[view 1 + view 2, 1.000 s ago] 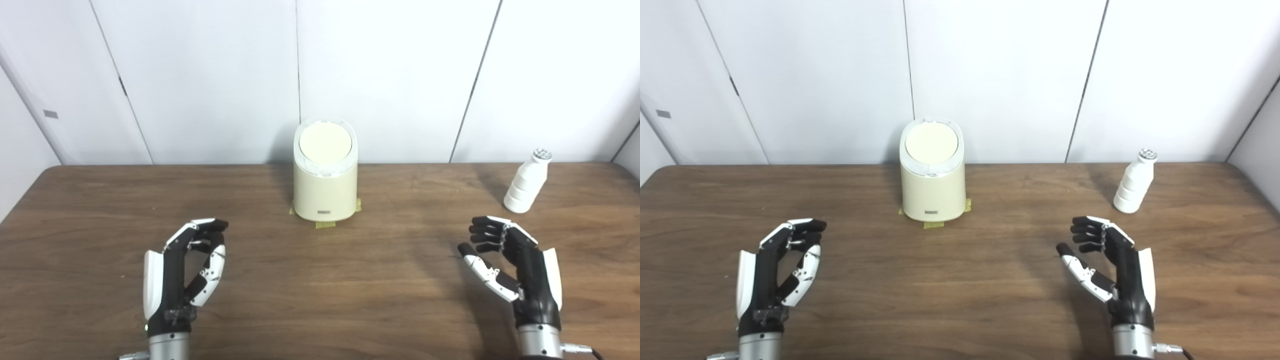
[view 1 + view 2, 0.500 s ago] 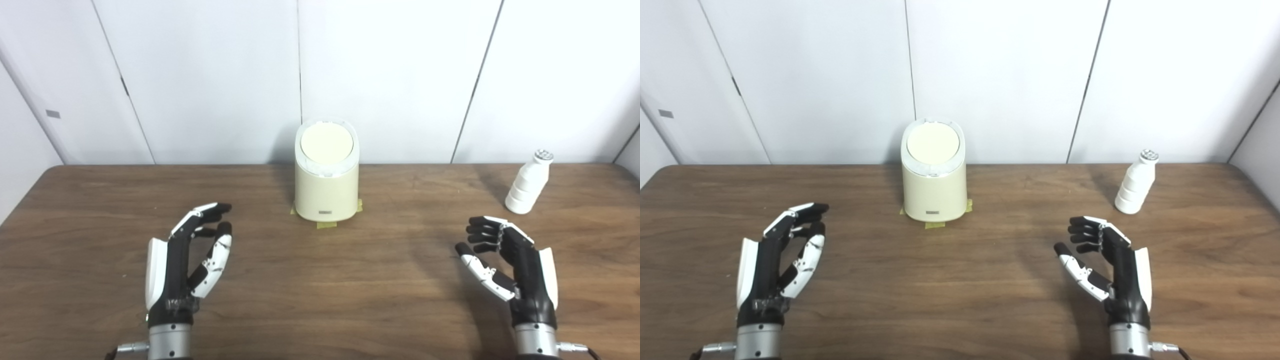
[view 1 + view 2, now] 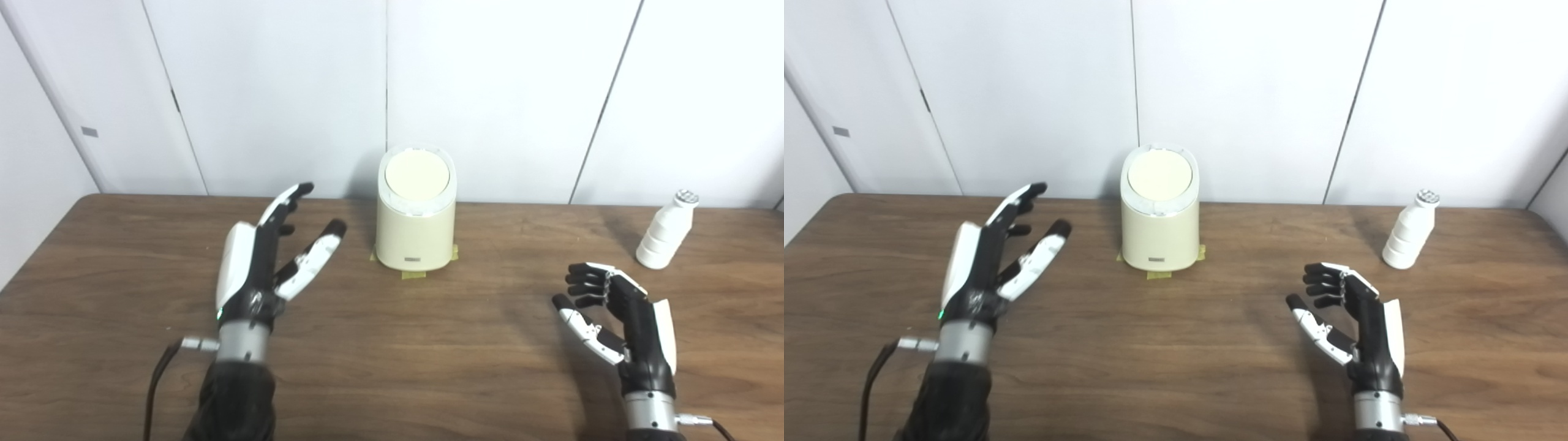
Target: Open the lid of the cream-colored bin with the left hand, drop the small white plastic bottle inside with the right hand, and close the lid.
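Now left hand (image 3: 260, 269) spread wide — empty, airborne

A cream bin (image 3: 416, 225) on yellow tape (image 3: 414, 274), a white bottle (image 3: 663, 240), and a dark brown wood-grain table (image 3: 392, 355).

Left robot hand (image 3: 260, 263) raised, fingers spread, left of the cream bin (image 3: 415, 214); lid (image 3: 416, 175) closed. Right robot hand (image 3: 618, 318) empty, fingers curled apart, near the bottle (image 3: 664, 236).

bin (image 3: 416, 236) label: too small to read | bin inside: hidden by shut lid (image 3: 416, 174)
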Robot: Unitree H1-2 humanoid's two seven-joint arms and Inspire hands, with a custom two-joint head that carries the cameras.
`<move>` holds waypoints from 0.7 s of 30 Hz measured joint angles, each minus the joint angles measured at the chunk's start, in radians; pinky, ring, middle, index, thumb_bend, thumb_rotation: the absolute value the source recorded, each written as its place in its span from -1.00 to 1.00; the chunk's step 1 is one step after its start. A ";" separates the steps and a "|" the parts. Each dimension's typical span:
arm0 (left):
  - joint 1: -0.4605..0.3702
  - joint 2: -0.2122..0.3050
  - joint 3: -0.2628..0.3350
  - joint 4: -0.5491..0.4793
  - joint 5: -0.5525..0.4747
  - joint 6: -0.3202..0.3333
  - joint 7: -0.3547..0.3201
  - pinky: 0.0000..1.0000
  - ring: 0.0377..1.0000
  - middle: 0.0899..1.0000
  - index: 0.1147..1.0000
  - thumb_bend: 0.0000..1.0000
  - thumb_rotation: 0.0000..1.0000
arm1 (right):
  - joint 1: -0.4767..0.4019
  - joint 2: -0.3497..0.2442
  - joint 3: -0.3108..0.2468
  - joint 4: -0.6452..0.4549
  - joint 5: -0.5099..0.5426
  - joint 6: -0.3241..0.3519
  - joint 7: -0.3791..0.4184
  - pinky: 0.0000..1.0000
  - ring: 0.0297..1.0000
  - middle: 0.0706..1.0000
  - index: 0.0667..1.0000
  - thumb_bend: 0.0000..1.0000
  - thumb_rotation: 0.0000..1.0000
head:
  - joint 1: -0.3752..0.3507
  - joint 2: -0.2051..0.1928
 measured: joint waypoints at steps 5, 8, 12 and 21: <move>-0.099 -0.070 0.057 0.012 0.123 0.005 -0.116 0.91 1.00 1.00 0.96 0.55 0.57 | 0.000 0.000 0.000 0.000 -0.002 0.000 0.000 -0.01 0.13 0.15 0.16 -0.40 -0.51 | 0.006 0.000; -0.142 -0.088 0.061 0.058 0.196 0.005 -0.140 0.98 1.00 1.00 0.98 0.60 0.60 | 0.000 -0.001 0.000 0.001 -0.004 -0.001 0.000 -0.02 0.12 0.15 0.15 -0.40 -0.49 | 0.006 -0.003; -0.202 -0.087 0.065 0.147 0.244 0.005 -0.163 1.00 1.00 1.00 0.98 0.55 0.58 | 0.000 -0.002 0.000 0.002 -0.007 -0.005 0.000 -0.02 0.13 0.15 0.15 -0.39 -0.46 | 0.003 -0.003; -0.338 -0.089 0.044 0.298 0.363 0.005 -0.170 1.00 1.00 1.00 0.98 0.42 0.49 | -0.001 -0.001 0.000 0.002 -0.015 -0.005 -0.001 -0.02 0.12 0.15 0.16 -0.40 -0.46 | -0.005 -0.005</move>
